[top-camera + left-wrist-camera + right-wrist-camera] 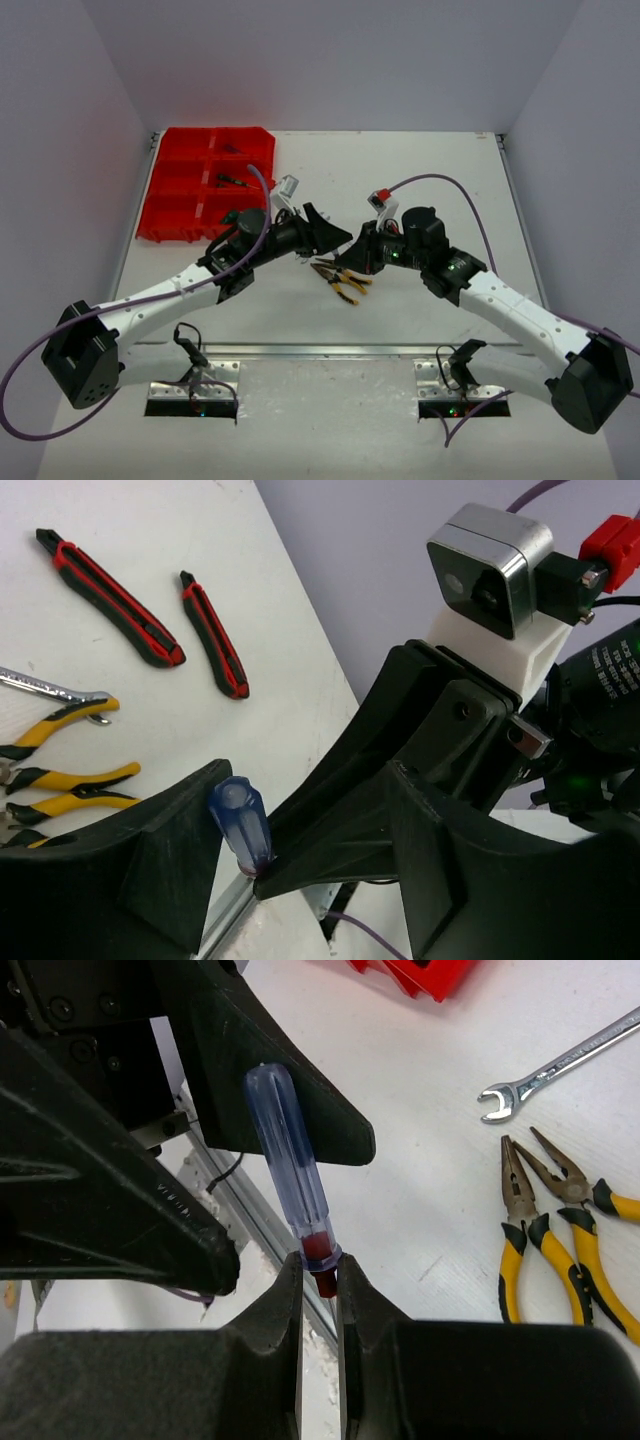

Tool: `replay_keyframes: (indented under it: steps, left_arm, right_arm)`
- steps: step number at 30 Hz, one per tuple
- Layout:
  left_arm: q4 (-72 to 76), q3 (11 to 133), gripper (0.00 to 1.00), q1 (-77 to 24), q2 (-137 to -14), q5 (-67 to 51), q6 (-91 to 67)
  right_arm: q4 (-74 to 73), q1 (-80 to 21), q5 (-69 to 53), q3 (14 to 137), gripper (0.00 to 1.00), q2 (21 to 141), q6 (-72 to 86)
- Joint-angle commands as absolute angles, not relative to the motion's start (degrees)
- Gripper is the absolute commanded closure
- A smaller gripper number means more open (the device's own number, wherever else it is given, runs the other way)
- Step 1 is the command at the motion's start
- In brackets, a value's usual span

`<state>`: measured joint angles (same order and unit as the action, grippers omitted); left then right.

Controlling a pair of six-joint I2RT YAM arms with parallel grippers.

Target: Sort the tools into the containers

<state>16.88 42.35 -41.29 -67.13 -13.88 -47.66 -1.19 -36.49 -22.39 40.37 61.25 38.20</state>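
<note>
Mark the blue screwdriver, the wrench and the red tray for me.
Screwdriver [283,1160]: right wrist view, on the clear blue handle.
Wrench [565,1058]: right wrist view, mid-shaft.
Tray [185,150]: top external view, bare floor of the far-left compartment.

My top camera looks down from above and behind my arm bases, taking in the whole tabletop [430,170]. My two wrist cameras sit close, facing each other across the blue-handled screwdriver [288,1175]; both also share the yellow pliers [512,1280].
</note>
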Motion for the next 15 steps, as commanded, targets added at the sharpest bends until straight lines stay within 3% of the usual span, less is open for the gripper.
replay_keyframes:
  steps: [1, 3, 4, 8, 9, 11, 12, 13, 15]
  left_arm:
    - [19.5, 44.11, 0.59, -41.89, -64.95, -15.38, -47.46]
    - [19.86, 43.77, 0.87, -41.84, -65.3, -15.38, -47.46]
    - [20.06, 43.83, 0.94, -41.84, -65.63, -15.71, -47.46]
    - [19.77, 43.97, 1.0, -41.84, -66.02, -15.24, -47.38]
    - [18.81, 44.17, 1.0, -41.73, -65.63, -13.47, -46.89]
    - [16.54, 45.84, 1.0, -40.5, -65.34, -9.31, -45.29]
    - [13.0, 48.13, 1.0, -38.73, -65.99, -8.14, -44.34]
    - [8.76, 50.84, 1.0, -36.63, -66.87, -7.22, -43.36]
    - [3.44, 54.47, 1.0, -26.27, -70.74, -5.8, -43.5]
  right_arm:
    - [-1.27, -36.15, -18.25, 43.31, 1.0, 59.74, 39.01]
    - [-0.45, -36.12, -19.66, 42.9, 1.0, 59.42, 39.63]
    - [-0.44, -36.19, -20.4, 42.7, 1.0, 59.41, 39.9]
    - [0.23, -36.18, -20.28, 42.0, 0.97, 58.73, 40.14]
    - [1.44, -36.12, -19.96, 41.29, 0.86, 58.06, 40.13]
    - [1.02, -36.12, -16.99, 39.98, 0.26, 56.53, 40.71]
    - [-1.4, -36.05, -13.18, 39.75, 0.12, 55.81, 40.67]
    - [-4.48, -35.96, -8.69, 39.65, 0.02, 55.1, 40.53]
    - [-9.03, -35.76, -3.48, 40.27, 0.01, 54.08, 38.76]
